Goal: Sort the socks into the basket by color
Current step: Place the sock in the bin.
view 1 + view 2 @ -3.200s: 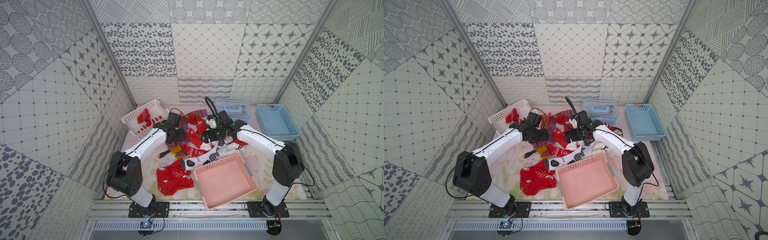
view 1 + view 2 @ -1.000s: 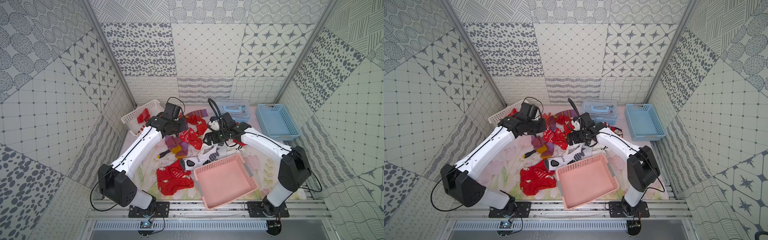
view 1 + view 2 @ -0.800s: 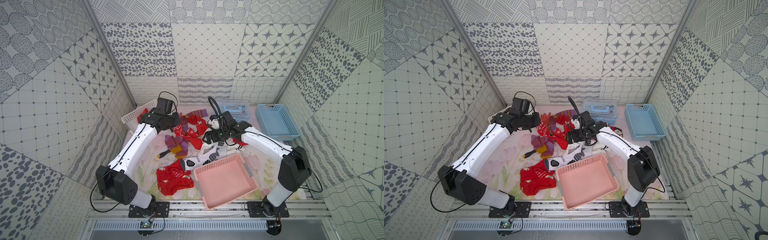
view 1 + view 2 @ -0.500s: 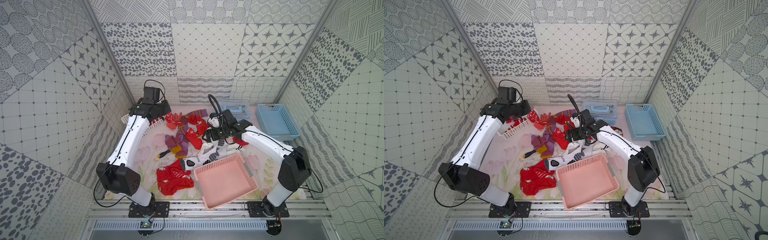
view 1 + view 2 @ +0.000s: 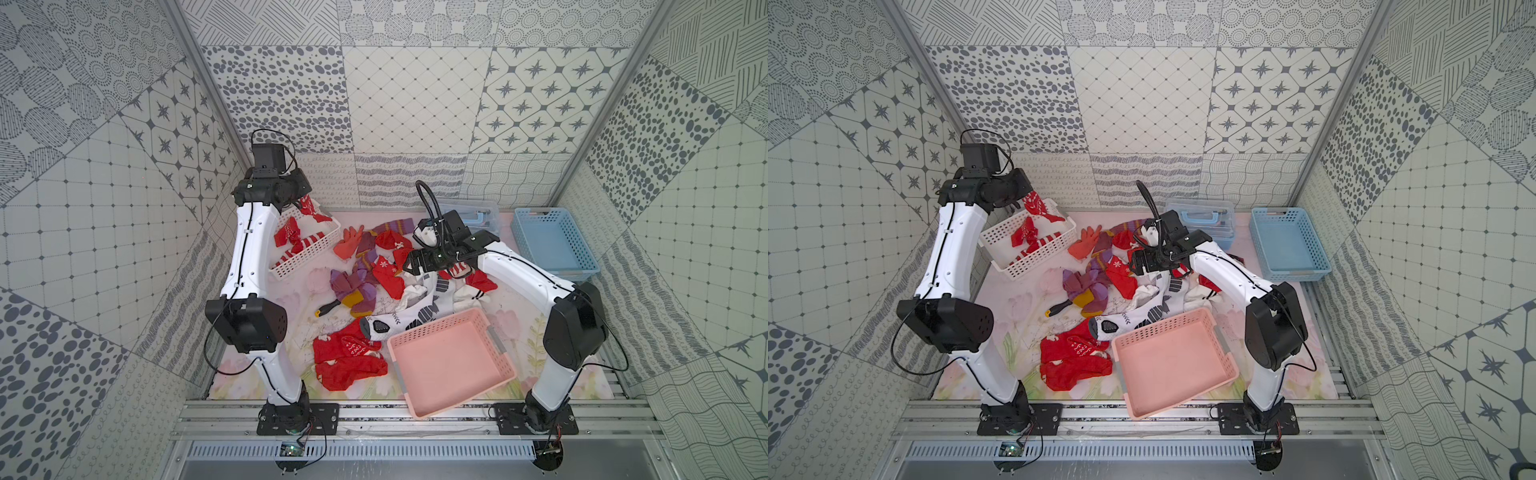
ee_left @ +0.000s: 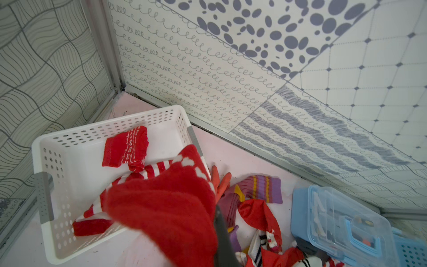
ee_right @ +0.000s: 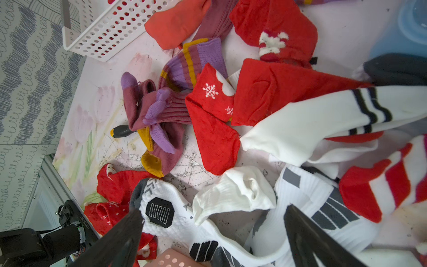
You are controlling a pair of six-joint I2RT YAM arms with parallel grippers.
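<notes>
My left gripper [image 5: 304, 200] is raised over the far end of the white basket [image 5: 308, 254], shut on a red sock [image 5: 311, 209] with white marks that hangs from it. In the left wrist view that red sock [image 6: 161, 208] fills the foreground above the white basket [image 6: 46, 161], which holds red socks [image 6: 126, 148]. My right gripper [image 7: 212, 215] stands open low over white socks with black-grey marks [image 7: 233, 196], nothing between its fingers [image 7: 129, 222]. Red, white and purple socks [image 5: 353, 286] lie piled mid-table.
An empty pink basket [image 5: 449, 365] sits at the front, with red socks [image 5: 345, 359] to its left. An empty blue basket [image 5: 552, 241] and a clear blue-lidded box [image 5: 473, 210] stand at the back right. An orange glove [image 5: 349, 243] and a screwdriver [image 5: 328, 307] lie among the socks.
My left arm has lifted the red sock out of the pile and swung it left and back, up over the white basket. The right gripper has stayed over the white socks.
</notes>
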